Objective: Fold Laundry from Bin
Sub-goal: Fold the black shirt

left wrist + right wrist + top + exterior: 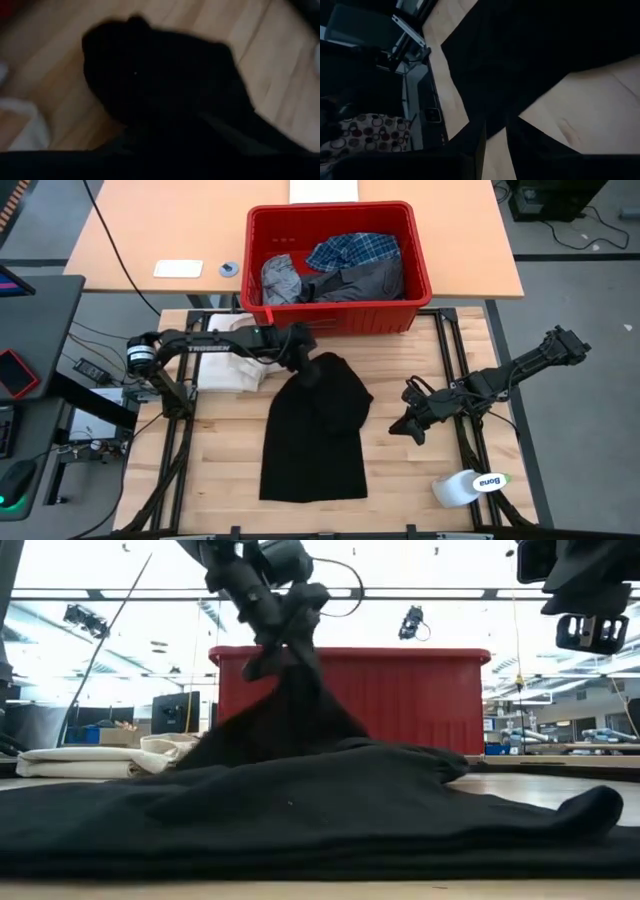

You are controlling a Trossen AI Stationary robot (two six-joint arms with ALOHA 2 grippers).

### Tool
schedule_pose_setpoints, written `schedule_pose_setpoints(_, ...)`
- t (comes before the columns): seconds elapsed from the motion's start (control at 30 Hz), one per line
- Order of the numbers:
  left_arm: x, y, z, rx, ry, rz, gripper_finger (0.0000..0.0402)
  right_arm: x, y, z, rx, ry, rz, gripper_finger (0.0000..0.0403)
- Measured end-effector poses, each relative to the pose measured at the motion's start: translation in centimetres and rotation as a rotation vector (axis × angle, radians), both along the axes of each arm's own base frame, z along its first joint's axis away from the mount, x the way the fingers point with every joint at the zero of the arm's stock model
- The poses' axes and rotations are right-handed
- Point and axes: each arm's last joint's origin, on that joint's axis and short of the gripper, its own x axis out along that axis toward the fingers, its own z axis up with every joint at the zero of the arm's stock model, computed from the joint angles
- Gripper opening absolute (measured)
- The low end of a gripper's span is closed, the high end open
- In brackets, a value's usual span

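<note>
A large black soft garment (315,435) lies spread on the pale wooden slatted surface (405,470), just in front of the bright red rectangular plastic bin (340,315), its far end drawn up into a peak toward the bin. The left gripper (305,367) is at that peak, close to the bin's front wall; in the low view the black cloth hangs from it in a cone (290,700), though whether its fingers grip the cloth or have let go cannot be told. Inside the bin lie a blue-and-white plaid shirt (352,250), a light grey garment (282,278) and a dark grey garment (365,280). A cream-white folded cloth (228,365) sits in front of the bin's left corner, beside the left arm. The right gripper (412,420) hovers off the black garment's right edge, farther from the bin, its fingers nearly together and holding nothing. A white roll with a dark-lettered label (468,486) rests well away from the bin at the surface's near right corner.
</note>
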Motion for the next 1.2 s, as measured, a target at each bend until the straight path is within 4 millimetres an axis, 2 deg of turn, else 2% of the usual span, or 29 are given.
schedule_pose_setpoints(0.17,0.8,0.2,3.6,0.137,-0.103,-0.046,0.0239,0.0,-0.3,-0.3,-0.082,0.005,-0.041,0.0085)
schedule_pose_setpoints(0.3,0.9,-0.3,5.2,0.293,-0.065,-0.038,0.0253,0.2,-0.3,-0.3,-0.106,-0.014,-0.059,0.0085)
schedule_pose_setpoints(0.4,1.1,-0.8,5.8,0.361,-0.06,-0.032,0.0253,0.3,-0.3,-0.3,-0.105,-0.016,-0.059,0.0085)
schedule_pose_setpoints(0.47,1.4,-1.9,5.9,0.352,-0.073,-0.082,0.0253,0.3,-0.3,-0.4,-0.112,-0.01,-0.062,0.0085)
schedule_pose_setpoints(0.53,2.0,-4.1,5.6,0.315,-0.093,-0.195,0.0253,0.3,-0.4,-0.4,-0.135,-0.015,-0.067,0.0085)
schedule_pose_setpoints(0.6,2.8,-7.0,4.9,0.295,-0.094,-0.293,0.0253,0.3,-0.5,-0.4,-0.169,-0.022,-0.085,0.0085)
schedule_pose_setpoints(0.7,4.2,-11.5,2.7,0.283,-0.072,-0.407,0.0252,0.4,-0.7,-0.4,-0.228,-0.039,-0.139,0.0085)
schedule_pose_setpoints(0.77,5.3,-14.2,1.0,0.29,-0.077,-0.447,0.0246,0.4,-0.8,-0.3,-0.261,-0.05,-0.187,0.0085)
schedule_pose_setpoints(0.87,6.7,-17.2,-2.1,0.337,-0.055,-0.472,0.0233,0.4,-1.0,-0.3,-0.293,-0.062,-0.236,0.0085)
schedule_pose_setpoints(0.93,7.1,-18.2,-3.9,0.381,-0.01,-0.434,0.0223,0.4,-1.0,-0.2,-0.295,-0.065,-0.241,0.0085)
schedule_pose_setpoints(1.03,7.5,-18.7,-5.7,0.427,0.035,-0.367,0.0208,0.4,-1.0,-0.2,-0.289,-0.065,-0.235,0.0085)
schedule_pose_setpoints(1.2,7.8,-18.6,-7.6,0.476,0.095,-0.332,0.0194,0.5,-0.9,-0.2,-0.275,-0.066,-0.222,0.0085)
